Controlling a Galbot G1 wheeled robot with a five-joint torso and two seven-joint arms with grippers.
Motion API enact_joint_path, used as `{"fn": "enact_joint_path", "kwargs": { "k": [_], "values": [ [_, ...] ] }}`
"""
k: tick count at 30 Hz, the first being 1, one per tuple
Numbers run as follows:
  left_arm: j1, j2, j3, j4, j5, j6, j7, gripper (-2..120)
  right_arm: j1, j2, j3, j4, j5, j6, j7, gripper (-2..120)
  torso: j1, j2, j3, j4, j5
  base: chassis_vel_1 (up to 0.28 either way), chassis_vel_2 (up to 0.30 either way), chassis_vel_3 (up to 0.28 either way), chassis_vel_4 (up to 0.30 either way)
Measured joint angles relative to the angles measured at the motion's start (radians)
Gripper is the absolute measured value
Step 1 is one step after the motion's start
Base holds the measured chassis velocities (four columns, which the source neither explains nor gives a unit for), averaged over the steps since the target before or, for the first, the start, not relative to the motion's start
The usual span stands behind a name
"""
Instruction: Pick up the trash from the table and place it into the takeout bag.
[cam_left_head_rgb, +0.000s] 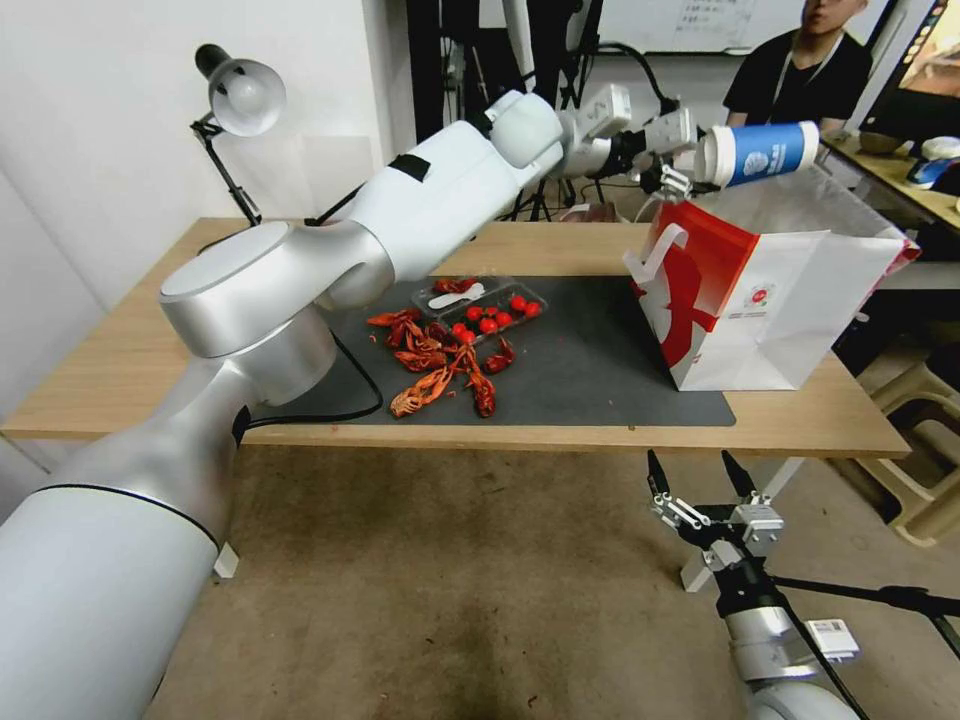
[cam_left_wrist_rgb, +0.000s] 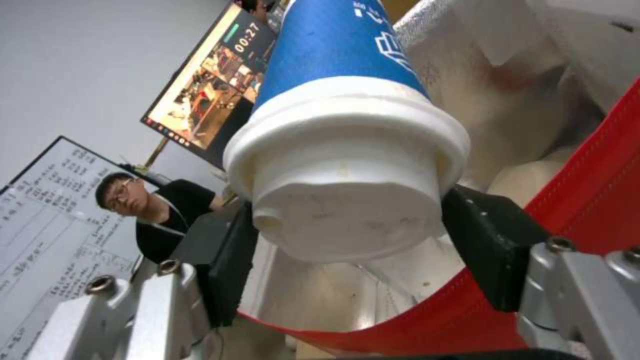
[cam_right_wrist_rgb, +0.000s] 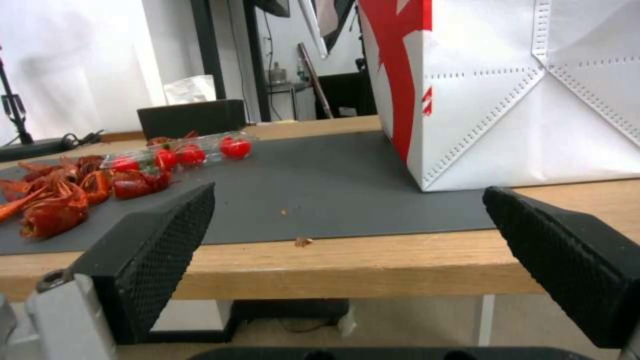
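My left gripper (cam_left_head_rgb: 690, 165) is opening around the lid end of a blue-and-white paper cup (cam_left_head_rgb: 757, 153), letting it go sideways over the open mouth of the takeout bag (cam_left_head_rgb: 760, 300). In the left wrist view the cup (cam_left_wrist_rgb: 347, 165) sits between the black fingers (cam_left_wrist_rgb: 490, 245), with the bag's red rim (cam_left_wrist_rgb: 587, 200) and white inside behind it. Red crayfish shells (cam_left_head_rgb: 435, 365) lie in a heap on the dark mat (cam_left_head_rgb: 590, 350) of the table (cam_left_head_rgb: 120, 370). My right gripper (cam_left_head_rgb: 700, 480) hangs open below the table's front edge, facing the bag (cam_right_wrist_rgb: 527, 100) and the shells (cam_right_wrist_rgb: 53, 200).
A clear tray of red tomatoes (cam_left_head_rgb: 485, 310) sits on the mat beside the shells. A desk lamp (cam_left_head_rgb: 235, 100) stands at the table's back left. A black cable (cam_left_head_rgb: 340, 410) runs across the mat's left end. Stools (cam_left_head_rgb: 925, 440) stand to the right.
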Motion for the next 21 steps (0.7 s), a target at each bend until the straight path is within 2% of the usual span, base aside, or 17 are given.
{"fn": "enact_joint_path", "kwargs": {
  "k": [2,3,5,7,10,21],
  "values": [
    [-0.001,0.0,0.003,0.0,-0.001,-0.001,-0.003,69,-0.001,0.0,0.001,0.0,0.0,0.001,0.0,100,0.0,0.0,0.0,0.0,-0.0001,0.0,0.0,0.0,0.0],
    [-0.002,0.0,0.005,0.0,-0.004,-0.003,-0.005,76,-0.001,0.0,0.001,0.0,0.001,0.001,0.0,100,0.0,0.0,0.0,0.0,-0.0002,0.0,0.0,0.0,0.0],
    [-0.002,0.0,0.006,0.0,-0.005,-0.003,-0.005,77,-0.001,0.001,0.001,0.0,0.001,0.001,0.0,100,0.0,0.0,0.0,0.0,-0.0001,0.0,0.0,0.0,0.0],
    [-0.005,0.0,0.008,0.001,-0.006,-0.005,-0.01,91,0.0,0.002,0.0,0.001,0.0,0.001,0.0,100,0.0,0.0,0.0,0.0,-0.0001,0.0,0.0,0.0,0.0],
    [-0.007,0.0,0.008,0.001,-0.009,-0.009,-0.016,97,0.002,0.004,-0.001,0.002,0.0,0.001,0.0,100,0.0,0.0,0.0,0.0,-0.0002,0.0,0.0,0.0,0.0],
    [-0.01,0.001,0.006,-0.002,-0.014,-0.014,-0.05,100,0.002,0.005,-0.003,0.004,-0.001,0.001,0.0,100,0.0,0.0,0.0,0.0,-0.0002,0.0,0.0,0.0,0.0]
  ]
}}
